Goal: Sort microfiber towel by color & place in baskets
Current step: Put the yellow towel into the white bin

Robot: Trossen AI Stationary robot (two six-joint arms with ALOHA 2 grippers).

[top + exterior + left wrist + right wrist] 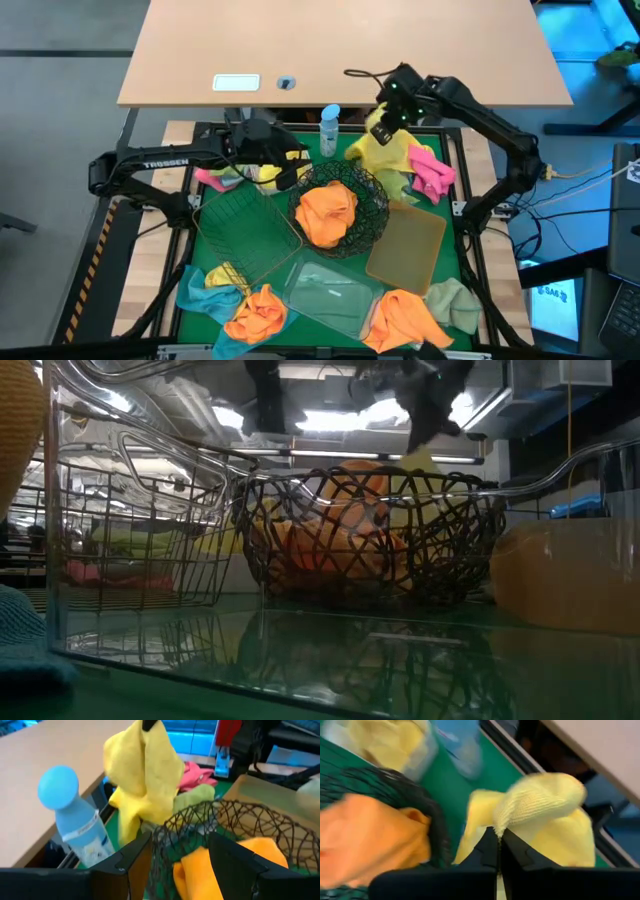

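My right gripper (385, 122) hangs over the mat's far side, shut on a yellow microfiber towel (383, 152), which also shows in the left wrist view (145, 780). My left gripper (180, 865) stands open at the far left rim of the round black wire bowl (340, 212), with nothing between its fingers. An orange towel (327, 210) lies in that bowl. A pink towel (433, 172) and a pale green towel (395, 182) lie on the mat below the yellow one. My right gripper pinches a bunched fold of the yellow towel (506, 820) between its two fingertips (487, 845), coming from above and slanting down. The towel hangs slack below the fingers (131, 815). Whether its lower end is clear of the mat, I cannot tell.
A blue-capped spray bottle (329, 130) stands at the far edge. A rectangular wire basket (245, 225), a clear tray (325, 290) and a tan tray (405, 245) fill the mat's middle. Orange (258, 312), blue (195, 290) and pale green (455, 302) towels lie along the near edge.
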